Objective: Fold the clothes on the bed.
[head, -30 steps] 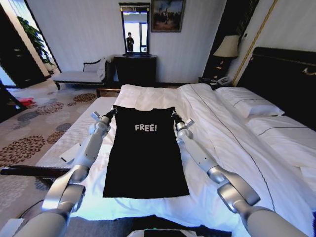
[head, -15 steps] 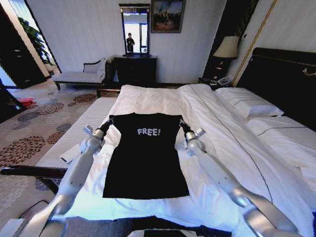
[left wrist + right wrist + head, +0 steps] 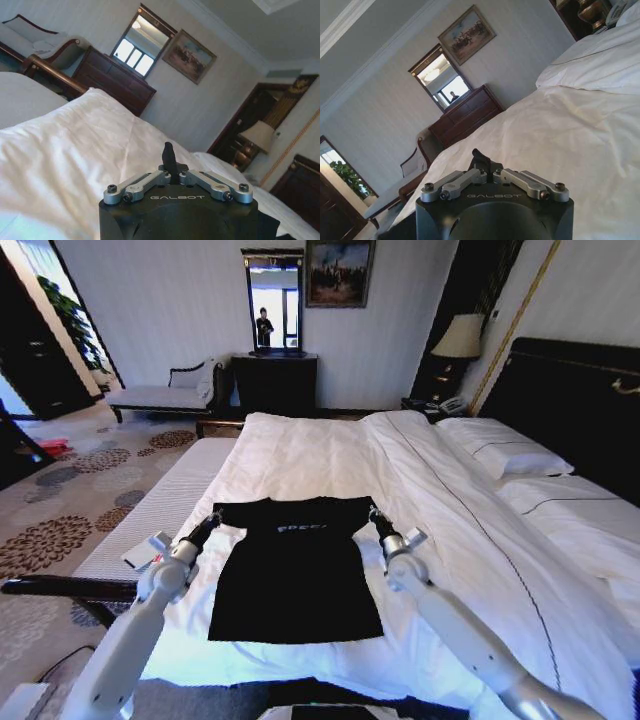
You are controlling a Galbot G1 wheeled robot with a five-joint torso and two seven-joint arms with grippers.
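The clothes are one black T-shirt [image 3: 295,585] lying flat on the white duvet of the bed [image 3: 320,450], its hem nearest me. Its upper edge is lifted and drawn back over the body, so only a sliver of the white lettering [image 3: 300,529] shows. My left gripper [image 3: 211,521] is shut on the shirt's upper left corner and my right gripper [image 3: 375,519] on the upper right corner. The left wrist view has the left gripper [image 3: 169,156] with fingers together, black cloth [image 3: 270,227] beside it. In the right wrist view the right gripper [image 3: 479,159] is pinched shut too.
White pillows [image 3: 505,455] and a dark headboard [image 3: 570,390] stand to the right. A dark dresser [image 3: 275,380] with a mirror, a pale bench [image 3: 165,395] and a lamp [image 3: 460,335] lie beyond the bed. A flat white object [image 3: 140,552] rests at the bed's left edge.
Both grippers have drawn the shirt's top edge toward me, folding it over the lower part. The lettering, fully readable a second ago, is now nearly covered.
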